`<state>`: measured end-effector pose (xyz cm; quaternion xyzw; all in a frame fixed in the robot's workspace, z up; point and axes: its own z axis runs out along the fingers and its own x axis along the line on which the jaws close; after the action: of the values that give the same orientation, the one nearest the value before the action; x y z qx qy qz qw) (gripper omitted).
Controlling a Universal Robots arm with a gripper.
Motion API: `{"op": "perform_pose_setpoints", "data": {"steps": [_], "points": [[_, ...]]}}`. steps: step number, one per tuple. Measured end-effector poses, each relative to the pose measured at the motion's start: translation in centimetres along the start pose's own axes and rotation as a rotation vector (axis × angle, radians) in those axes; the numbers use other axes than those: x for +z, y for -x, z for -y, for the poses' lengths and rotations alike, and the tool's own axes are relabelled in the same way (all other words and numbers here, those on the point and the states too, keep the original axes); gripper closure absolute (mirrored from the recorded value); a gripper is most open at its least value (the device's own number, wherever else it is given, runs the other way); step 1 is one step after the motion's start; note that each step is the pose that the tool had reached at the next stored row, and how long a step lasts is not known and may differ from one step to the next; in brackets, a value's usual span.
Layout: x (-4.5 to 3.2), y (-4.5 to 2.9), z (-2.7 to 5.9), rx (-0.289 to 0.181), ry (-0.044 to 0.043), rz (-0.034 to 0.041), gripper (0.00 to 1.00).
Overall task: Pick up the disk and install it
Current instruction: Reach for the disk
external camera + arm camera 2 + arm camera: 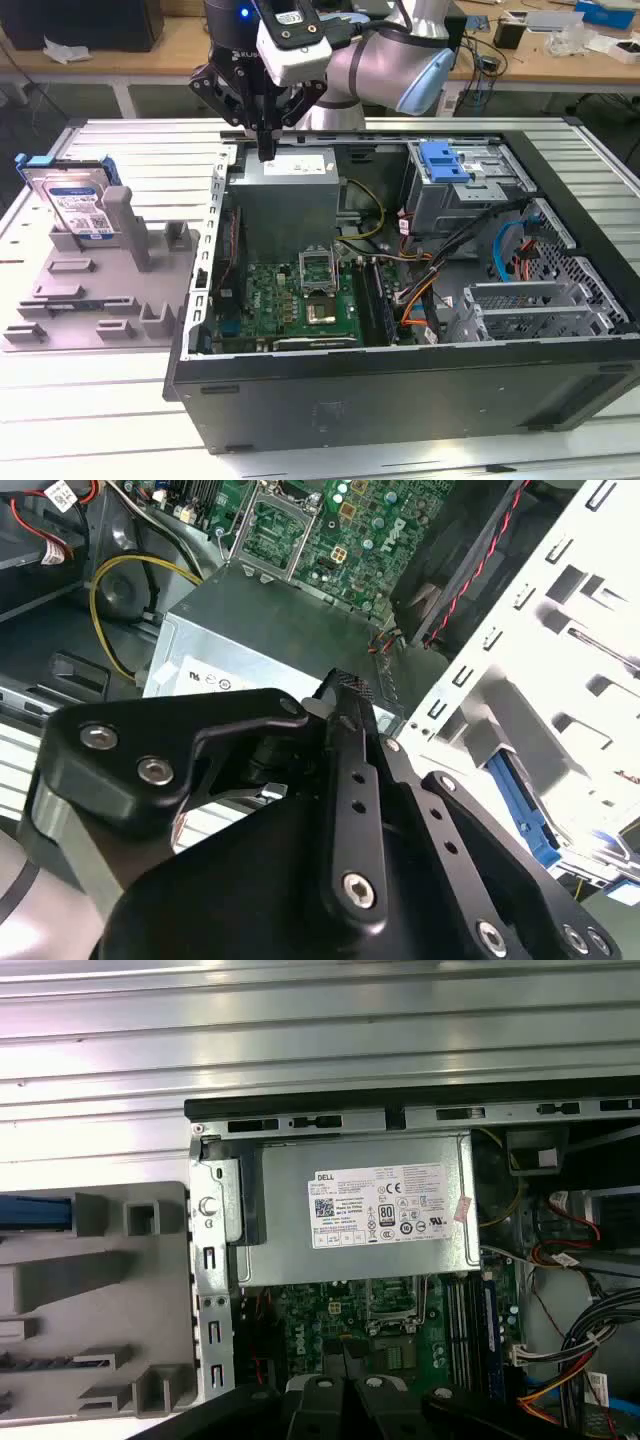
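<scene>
The disk (76, 205) stands on edge in a grey fixture (100, 290) at the exterior view's left, outside the computer case. It is silver-grey with a white-and-blue label and sits in a blue carrier frame. My gripper (266, 150) hangs above the case's rear corner, over the power supply (295, 172), well to the right of the disk. In the second wrist view its black fingers (345, 695) are pressed together with nothing between them. A blue strip of the carrier (35, 1212) shows beside the fixture in the first wrist view.
The open case (400, 400) holds a green motherboard (290, 295), bundled cables (450, 250) and a metal drive cage (470, 190) topped by a blue latch piece (445, 160). The labelled power supply (370, 1205) lies directly under the wrist. Ribbed metal table (100, 400) surrounds the case.
</scene>
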<state>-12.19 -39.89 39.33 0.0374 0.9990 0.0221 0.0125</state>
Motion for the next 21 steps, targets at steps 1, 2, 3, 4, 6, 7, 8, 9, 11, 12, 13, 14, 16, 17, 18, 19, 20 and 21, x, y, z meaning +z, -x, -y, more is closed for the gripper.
{"op": "perform_pose_setpoints", "data": {"steps": [1, 2, 3, 4, 6, 7, 8, 9, 11, 12, 13, 14, 16, 17, 18, 19, 20, 21], "points": [[0.0, 0.0, 0.0, 0.0, 0.0, 0.0, 0.89], [0.0, 0.0, 0.0, 0.0, 0.0, -0.0001, 0.89], [0.0, 0.0, 0.0, 0.0, -0.0001, 0.0, 0.89], [0.0, 0.0, 0.0, 0.0, 0.0, 0.0, 0.89], [0.0, 0.0, 0.0, 0.0, 0.0, -0.0001, 0.89], [0.0, 0.0, 0.0, 0.0, 0.0, -0.0001, 0.89], [0.0, 0.0, 0.0, 0.0, 0.0, 0.0, 0.89], [0.0, 0.0, 0.0, 0.0, 0.0, 0.0, 0.89], [0.0, 0.0, 0.0, 0.0, 0.0, 0.0, 0.89], [0.0, -0.07, 0.0, 0.0, 0.0, 0.0001, 0.89], [0.0, -0.16, 0.01, 0.0, 0.0, 0.0, 0.89], [-0.01, -0.26, 0.02, 0.0, 0.0, 0.0, 0.89], [-0.02, -1.08, -0.1, 0.0, 0.0001, 0.0, 0.89], [-0.02, -1.33, -0.17, 0.0, 0.0, 0.0, 0.89], [-0.03, -1.61, -0.25, 0.0, 0.0, 0.0, 0.89], [-0.03, -1.88, -0.34, 0.0, -0.0001, -0.0001, 0.89], [-0.04, -2.15, -0.44, 0.0, -0.0002, -0.0001, 0.89], [-0.03, -2.48, -0.58, 0.0, -0.0001, 0.0, 0.89]]}}
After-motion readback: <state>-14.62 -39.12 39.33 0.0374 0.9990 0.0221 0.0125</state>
